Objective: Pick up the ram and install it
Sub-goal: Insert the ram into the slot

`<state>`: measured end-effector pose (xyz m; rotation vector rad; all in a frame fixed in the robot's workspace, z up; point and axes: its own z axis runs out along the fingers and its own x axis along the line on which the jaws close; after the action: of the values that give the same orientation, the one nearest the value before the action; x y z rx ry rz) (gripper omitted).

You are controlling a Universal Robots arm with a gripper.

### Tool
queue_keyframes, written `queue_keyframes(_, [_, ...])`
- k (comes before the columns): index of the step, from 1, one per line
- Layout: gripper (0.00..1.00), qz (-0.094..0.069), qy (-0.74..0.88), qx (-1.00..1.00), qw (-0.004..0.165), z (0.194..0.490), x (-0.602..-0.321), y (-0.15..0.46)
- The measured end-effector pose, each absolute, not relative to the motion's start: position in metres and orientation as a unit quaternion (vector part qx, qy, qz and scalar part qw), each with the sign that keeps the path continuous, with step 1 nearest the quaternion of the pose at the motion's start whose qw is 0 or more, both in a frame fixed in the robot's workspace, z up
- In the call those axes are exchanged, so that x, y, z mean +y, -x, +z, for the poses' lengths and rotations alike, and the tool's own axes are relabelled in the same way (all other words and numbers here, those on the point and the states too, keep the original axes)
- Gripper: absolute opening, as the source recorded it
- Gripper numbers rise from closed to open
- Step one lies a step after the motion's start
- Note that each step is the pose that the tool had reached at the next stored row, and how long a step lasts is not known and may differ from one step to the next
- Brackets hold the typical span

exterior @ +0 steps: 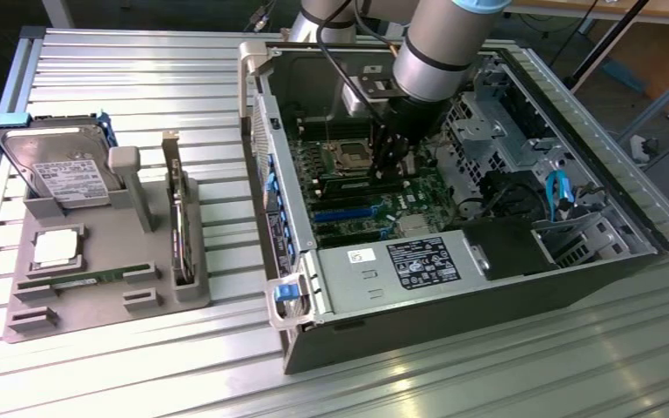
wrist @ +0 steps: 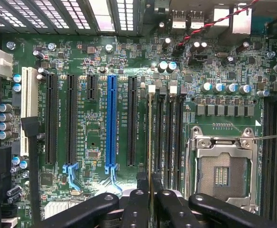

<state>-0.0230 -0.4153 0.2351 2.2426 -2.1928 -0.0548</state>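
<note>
Gripper clamped on ram, stick edge-on over memory slots just beside empty CPU socket. Insertion step, judged. Seating calls for square alignment, straight press.

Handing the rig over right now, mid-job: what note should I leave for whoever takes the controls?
The claw is shut on the ram, inside the computer case.
The ram stands edge-on along a memory slot between the expansion slots and the processor socket.
Done: pick-up.
Left: seating; whether it is pressed home cannot be told.
A second stick lies on the grey tray.
</note>
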Motion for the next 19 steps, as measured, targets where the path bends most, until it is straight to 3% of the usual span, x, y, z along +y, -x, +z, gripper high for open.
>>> queue_keyframes(19, [0.13,-0.016,-0.715,-0.699,0.003,0.2365,-0.4153,0.0230])
